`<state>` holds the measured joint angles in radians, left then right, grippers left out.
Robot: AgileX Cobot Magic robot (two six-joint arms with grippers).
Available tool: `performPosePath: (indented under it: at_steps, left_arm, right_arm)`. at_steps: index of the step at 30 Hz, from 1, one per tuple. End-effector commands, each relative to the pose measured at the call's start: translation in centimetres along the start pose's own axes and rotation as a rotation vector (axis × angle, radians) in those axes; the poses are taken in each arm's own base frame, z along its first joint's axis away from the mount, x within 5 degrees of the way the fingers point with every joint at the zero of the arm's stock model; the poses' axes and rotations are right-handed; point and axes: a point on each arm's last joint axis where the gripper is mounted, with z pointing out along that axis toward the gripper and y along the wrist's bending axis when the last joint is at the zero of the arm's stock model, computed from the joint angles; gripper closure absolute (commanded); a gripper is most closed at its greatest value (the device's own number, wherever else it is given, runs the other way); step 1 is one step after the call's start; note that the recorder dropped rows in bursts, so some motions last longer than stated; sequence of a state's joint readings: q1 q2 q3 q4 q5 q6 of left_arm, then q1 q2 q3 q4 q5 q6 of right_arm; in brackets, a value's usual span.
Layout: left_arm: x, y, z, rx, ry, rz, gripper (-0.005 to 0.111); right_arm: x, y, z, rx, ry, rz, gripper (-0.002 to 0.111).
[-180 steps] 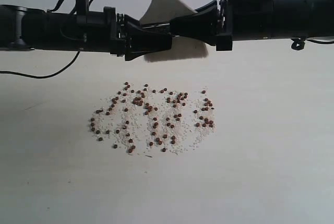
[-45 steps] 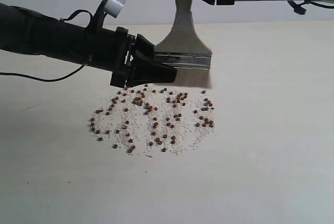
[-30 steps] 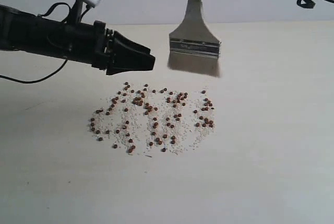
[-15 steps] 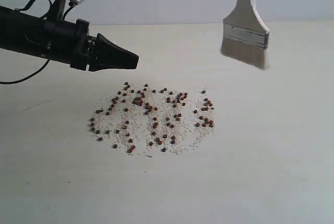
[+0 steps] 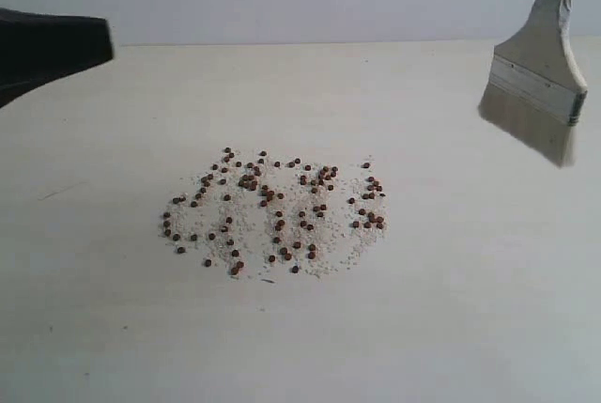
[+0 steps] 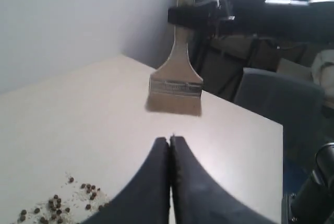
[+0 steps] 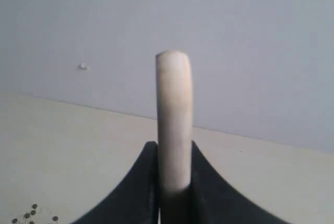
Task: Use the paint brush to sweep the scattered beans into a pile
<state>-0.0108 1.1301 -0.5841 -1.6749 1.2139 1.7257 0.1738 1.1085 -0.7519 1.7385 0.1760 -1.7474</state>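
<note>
The beans (image 5: 277, 215) lie scattered in a loose patch mid-frame on the table (image 5: 451, 328). Nearer the camera, the left gripper (image 6: 170, 139) is pinched fully closed on nothing — the right gripper (image 7: 174, 153) clamps the handle of the paint brush (image 5: 537, 79), which hangs tilted at upper right, clear of the beans.

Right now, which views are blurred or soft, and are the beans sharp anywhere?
Exterior view: the beans are crisp under even light, while the paint brush has slightly smeared bristles. Left wrist view: brush and beans are both soft. Right wrist view: the brush, close to the lens, has fuzzy edges.
</note>
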Motion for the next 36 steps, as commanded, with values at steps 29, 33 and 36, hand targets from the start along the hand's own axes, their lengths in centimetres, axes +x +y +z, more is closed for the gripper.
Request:
performPosePath:
  at_steps: [29,33,36]
  left_arm:
    - [10.9,-4.7,-12.5,-1.246,-0.534,-0.076,0.107]
    - [10.9,-4.7,-12.5,-1.245,-0.527,-0.069,0.107]
    - [10.9,-4.7,-12.4,-1.235,-0.523,-0.07,0.107]
  right_arm:
    - [1.1,0.3,-2.2,0.015,-0.013,0.016,0.108]
    - [1.2,-0.2,-2.2,0.064,-0.006,0.063,0.108]
    - [1.4,-0.5,-2.8,0.109,-0.007,0.094,0.108]
